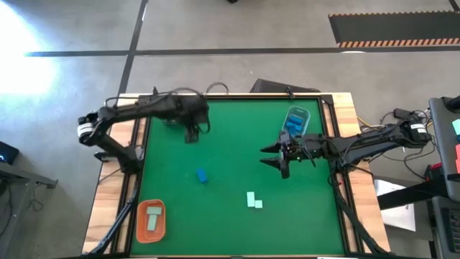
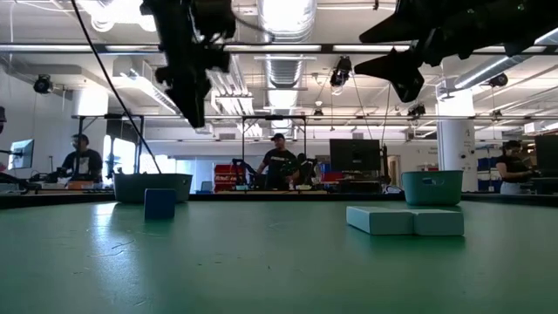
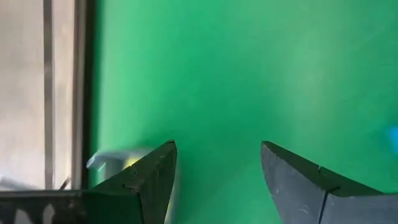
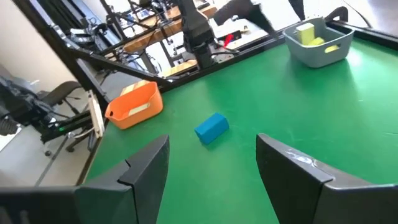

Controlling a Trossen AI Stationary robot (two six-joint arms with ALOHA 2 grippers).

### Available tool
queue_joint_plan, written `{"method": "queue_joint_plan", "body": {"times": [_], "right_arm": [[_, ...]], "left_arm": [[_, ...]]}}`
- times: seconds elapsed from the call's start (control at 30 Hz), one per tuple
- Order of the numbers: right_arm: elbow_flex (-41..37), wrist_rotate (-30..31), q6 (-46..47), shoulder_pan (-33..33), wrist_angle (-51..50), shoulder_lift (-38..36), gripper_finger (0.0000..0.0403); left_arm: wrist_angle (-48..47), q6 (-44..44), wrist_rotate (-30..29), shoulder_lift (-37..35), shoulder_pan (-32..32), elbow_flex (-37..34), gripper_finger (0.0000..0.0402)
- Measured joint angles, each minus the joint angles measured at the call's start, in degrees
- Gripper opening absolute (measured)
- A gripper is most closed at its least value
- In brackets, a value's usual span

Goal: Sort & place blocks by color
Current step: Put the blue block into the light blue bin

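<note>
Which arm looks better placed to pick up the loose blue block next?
Probably the left. The right gripper hangs open beside the tray of blue blocks, with the blue block ahead of its fingers. The left gripper hovers open nearer the block.
</note>
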Motion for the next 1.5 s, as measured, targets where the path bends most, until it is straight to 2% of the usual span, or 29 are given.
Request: {"method": "queue_joint_plan", "body": {"times": [0.2, 0.33, 0.57, 0.9, 1.07, 1.5], "right_arm": [[0.0, 0.0, 0.1, 1.5, -0.1, 0.0, 0.0224], [0.0, 0.0, 0.0, 1.9, -1.4, 0.0, 0.0224], [0.0, 0.0, -0.6, 1.8, -2.4, 0.0, 0.0224], [0.0, 0.0, -1.1, 1.8, -2.6, 0.0, 0.0224], [0.0, 0.0, -1.0, 1.8, -2.6, 0.0, 0.0224], [0.0, 0.0, -1.0, 1.8, -2.7, 0.0, 0.0224]], "left_arm": [[2.8, -8.3, 0.0, -1.2, -15.1, -1.1, 0.0215], [3.9, -9.7, 0.0, 0.1, -23.4, -1.3, 0.0215], [3.6, -9.1, 0.1, 5.0, -32.3, -1.5, 0.0215], [2.8, -2.7, 0.4, 13.1, -34.4, -1.6, 0.0215], [2.6, 0.5, 3.0, 15.8, -34.4, -1.6, 0.0215], [4.7, 3.0, 2.7, 17.0, -34.1, -5.9, 0.0215]]}}
